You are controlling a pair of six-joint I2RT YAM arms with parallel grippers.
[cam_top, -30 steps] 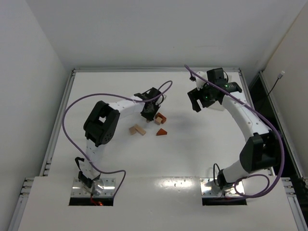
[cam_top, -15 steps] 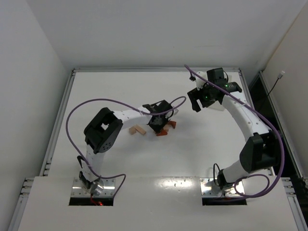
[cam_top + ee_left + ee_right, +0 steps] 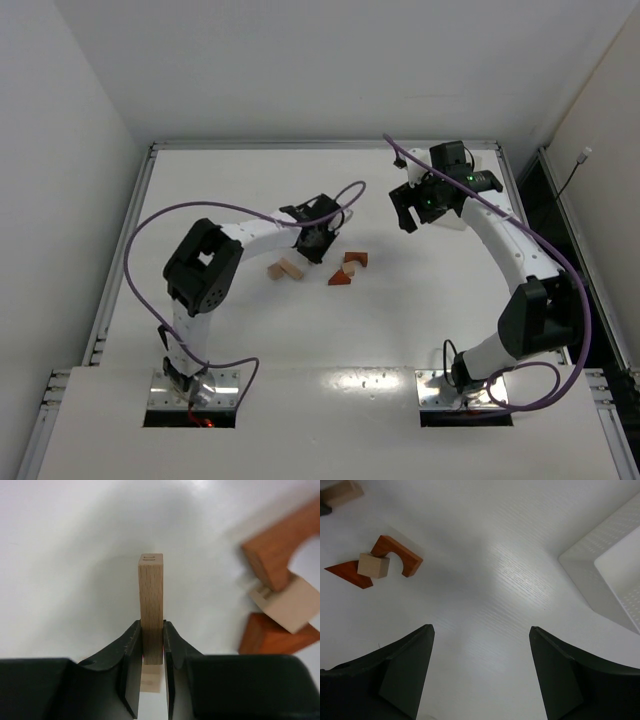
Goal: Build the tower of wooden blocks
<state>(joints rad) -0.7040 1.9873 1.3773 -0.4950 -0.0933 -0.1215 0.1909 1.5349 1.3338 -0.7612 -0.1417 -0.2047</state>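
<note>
The wood blocks lie loose on the white table; no stack stands. My left gripper (image 3: 312, 243) (image 3: 151, 630) is shut on a light tan rectangular block (image 3: 151, 605) that sticks out past the fingertips. To its right lie a reddish-brown arch (image 3: 356, 259) (image 3: 280, 545), a tan cube (image 3: 351, 269) (image 3: 287, 602) and a reddish-brown wedge (image 3: 340, 279) (image 3: 272, 635), all touching. Two more tan blocks (image 3: 285, 268) lie left of the gripper. My right gripper (image 3: 405, 215) (image 3: 480, 640) is open and empty, above bare table right of the cluster (image 3: 373, 565).
The corner of a white tray (image 3: 615, 575) shows at the right of the right wrist view. Purple cables loop over both arms. The table's raised rim (image 3: 320, 145) runs along the back.
My left gripper swung right and toward me to the reddish blocks, then came back left. The arch, cube and wedge have shifted a little to the right. The right arm has not moved.
</note>
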